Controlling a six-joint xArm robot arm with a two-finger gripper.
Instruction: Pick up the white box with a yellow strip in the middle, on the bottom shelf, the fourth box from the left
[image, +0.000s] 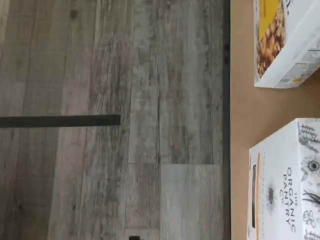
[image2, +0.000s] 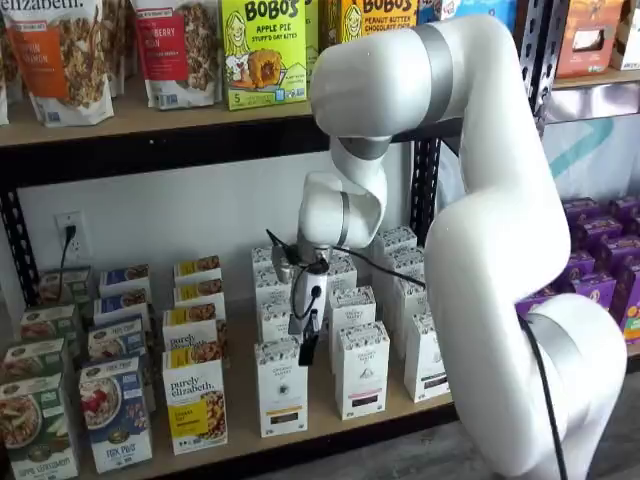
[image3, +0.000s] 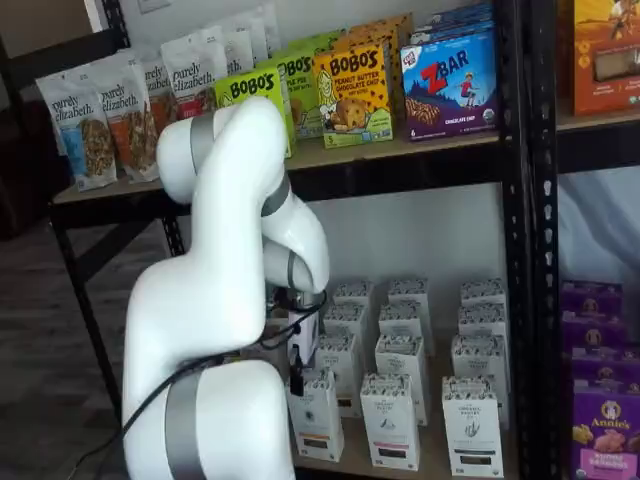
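Rack holds boxed goods: bottom shelf (image2: 330, 425) w/ rows of white cartons, granola boxes (image2: 195, 405) off to one side of gripper (image2: 308, 350); upper board w/ bags and Bobo's boxes (image2: 263, 50). White box (image2: 282, 388), yellow-orange strip low on front, stands upright in front row just below fingertips, also in other shelf view (image3: 317, 415). Arm (image2: 470, 150) bends down from above, wrist pointing down over box top. Black fingers seen side-on, nothing held; open or closed: can't tell. Wrist view: box top (image: 287, 185) near shelf edge, floor beyond.
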